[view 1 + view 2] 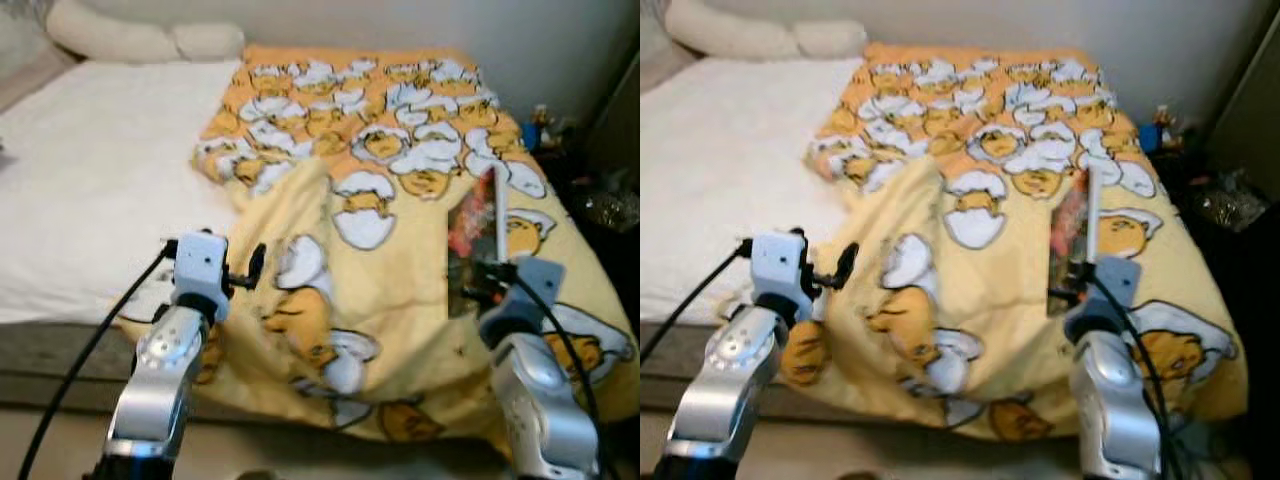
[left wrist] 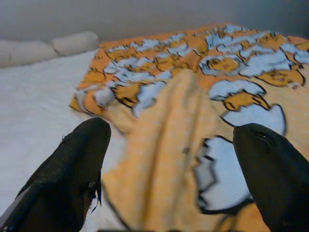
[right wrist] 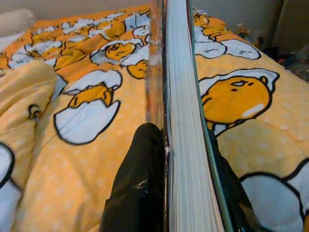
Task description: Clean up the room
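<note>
Our right gripper point(image 1: 482, 282) is clamped on the stiff, light book point(image 1: 480, 222) near its lower edge above the blanket point(image 1: 400, 280), while our left gripper point(image 1: 248, 270) hangs spread apart.

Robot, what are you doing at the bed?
The right gripper is clamped on a book, holding it on edge above the yellow egg-print blanket. The left gripper is open and hovers over a raised fold of the blanket, next to the bare white sheet.
</note>
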Robot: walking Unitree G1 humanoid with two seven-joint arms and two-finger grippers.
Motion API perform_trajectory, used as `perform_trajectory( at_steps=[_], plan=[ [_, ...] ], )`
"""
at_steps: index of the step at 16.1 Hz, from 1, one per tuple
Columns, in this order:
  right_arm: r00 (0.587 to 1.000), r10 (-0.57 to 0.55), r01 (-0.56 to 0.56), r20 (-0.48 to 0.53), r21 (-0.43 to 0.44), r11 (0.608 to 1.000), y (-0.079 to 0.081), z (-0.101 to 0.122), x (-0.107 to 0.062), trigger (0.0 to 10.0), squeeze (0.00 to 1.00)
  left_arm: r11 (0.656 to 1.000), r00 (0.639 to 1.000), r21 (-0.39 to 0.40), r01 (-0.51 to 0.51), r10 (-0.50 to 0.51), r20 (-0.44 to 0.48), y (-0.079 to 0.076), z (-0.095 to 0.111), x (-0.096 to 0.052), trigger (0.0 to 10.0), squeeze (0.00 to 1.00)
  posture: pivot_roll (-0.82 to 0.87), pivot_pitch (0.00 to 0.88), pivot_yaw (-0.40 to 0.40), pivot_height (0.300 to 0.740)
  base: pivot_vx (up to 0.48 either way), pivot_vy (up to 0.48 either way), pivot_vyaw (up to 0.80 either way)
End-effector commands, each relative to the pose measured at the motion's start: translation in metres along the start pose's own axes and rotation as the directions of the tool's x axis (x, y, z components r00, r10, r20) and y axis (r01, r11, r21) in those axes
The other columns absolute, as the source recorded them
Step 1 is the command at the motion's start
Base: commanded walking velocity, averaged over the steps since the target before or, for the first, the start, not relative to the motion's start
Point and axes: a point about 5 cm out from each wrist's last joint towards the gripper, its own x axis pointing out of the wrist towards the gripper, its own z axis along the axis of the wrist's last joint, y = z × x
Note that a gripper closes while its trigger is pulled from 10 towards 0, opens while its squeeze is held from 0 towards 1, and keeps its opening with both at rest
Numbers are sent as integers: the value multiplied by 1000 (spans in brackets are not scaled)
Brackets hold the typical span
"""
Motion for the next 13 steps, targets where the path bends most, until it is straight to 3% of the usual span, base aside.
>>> perform_trajectory(
  at_steps=[1, 5, 7, 13],
  plan=[
    [998, 42, -43, 48, 11, 999, 11, 10, 0, 10000, 0, 999, 999, 8, -33, 33, -11, 10, -1, -1, 10000, 0, -50, 0, -8, 740, 0, 446, 0],
    [996, 74, -73, 42, -14, 997, 24, 9, 6, 10000, 0, 999, 999, 30, -42, 42, -29, 19, -11, -7, 10000, 0, -82, 0, 7, 740, 0, 428, -630],
    [997, 68, -68, 47, 2, 998, 21, 10, 8, 10000, 0, 999, 998, 29, -44, 45, -32, 17, -11, -7, 10000, 0, -52, 0, -13, 740, 0, 422, 0],
    [997, 70, -71, 29, 34, 997, 34, 6, 17, 10000, 0, 996, 996, 22, -90, 90, -10, 25, -5, -8, 10000, 0, -19, 0, -17, 740, 0, 424, 0]
  ],
)
